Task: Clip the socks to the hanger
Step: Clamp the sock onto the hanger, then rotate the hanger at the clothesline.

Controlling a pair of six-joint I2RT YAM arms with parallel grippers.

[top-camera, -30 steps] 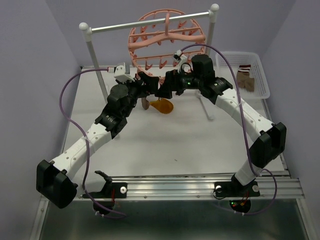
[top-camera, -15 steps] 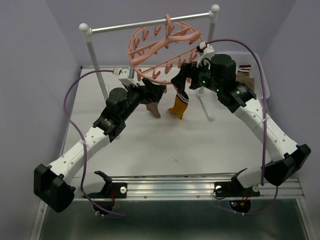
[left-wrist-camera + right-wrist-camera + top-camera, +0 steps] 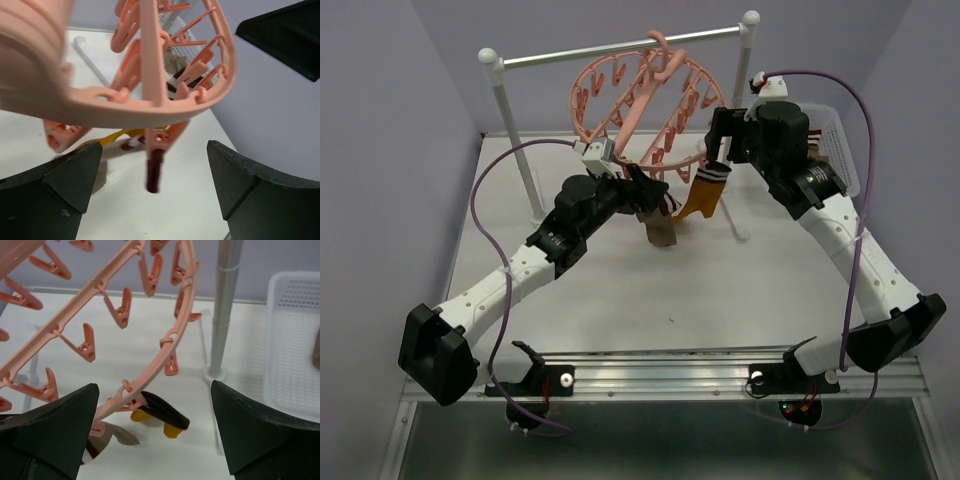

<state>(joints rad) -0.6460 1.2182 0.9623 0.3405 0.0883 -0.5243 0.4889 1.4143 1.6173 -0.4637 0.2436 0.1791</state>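
Since the earlier frame both arms have shifted to the right, the right one farther, by the hanger (image 3: 638, 100), which has swung to a tilt on the rail (image 3: 620, 48). The two socks, then low between the grippers, now hang free.

- **Left gripper** (image 3: 652, 188): jaws wide apart, holding nothing, just below the ring's near rim.
- **Right gripper** (image 3: 717, 138): likewise spread and empty, beside the ring's right edge.
- **Mustard sock** (image 3: 706, 196): hangs cuff-up from the near rim, above the table (image 3: 620, 290).
- **Brown sock** (image 3: 660, 230): hangs just left of it and lower. In the right wrist view both dangle under the rim, though the clips gripping them are not clearly seen.
- **Step in hand:** apparently release after clipping.
- **Basket** (image 3: 840, 160): right of the rail, it holds further brown items, possibly socks.
- **Next move, if so:** the right arm reaches into the basket, closes on one, and carries its cuff to a free clip once the ring settles.
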